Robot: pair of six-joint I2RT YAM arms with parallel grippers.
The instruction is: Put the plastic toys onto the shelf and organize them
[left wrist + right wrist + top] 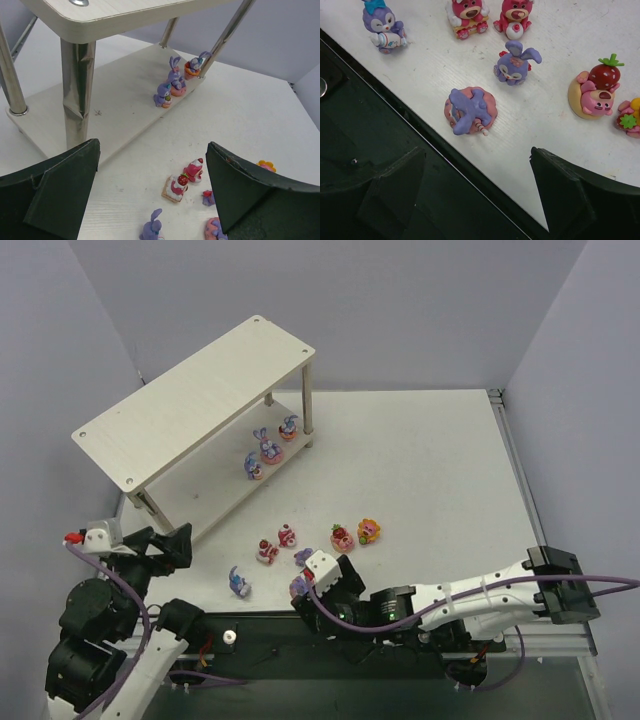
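The shelf (190, 405) stands at the far left, and three purple bunnies (267, 448) are lined up on its lower board (120, 100). Several plastic toys lie on the table in front: a bunny with a blue bow (382, 25), two red bears (467, 12), a small purple bunny (512, 65), a strawberry-topped bear (595, 90) and an orange-yellow figure (369, 531). A bunny on a pink base (470, 110) lies tipped over just beyond my right gripper (477, 150), which is open and empty. My left gripper (152, 145) hovers open and empty near the shelf's front leg (77, 90), facing the red bears (177, 187).
A black strip (395, 150) runs along the table's near edge, under the right gripper. Grey walls close in the back and sides. White tabletop (430, 470) stretches to the right of the shelf.
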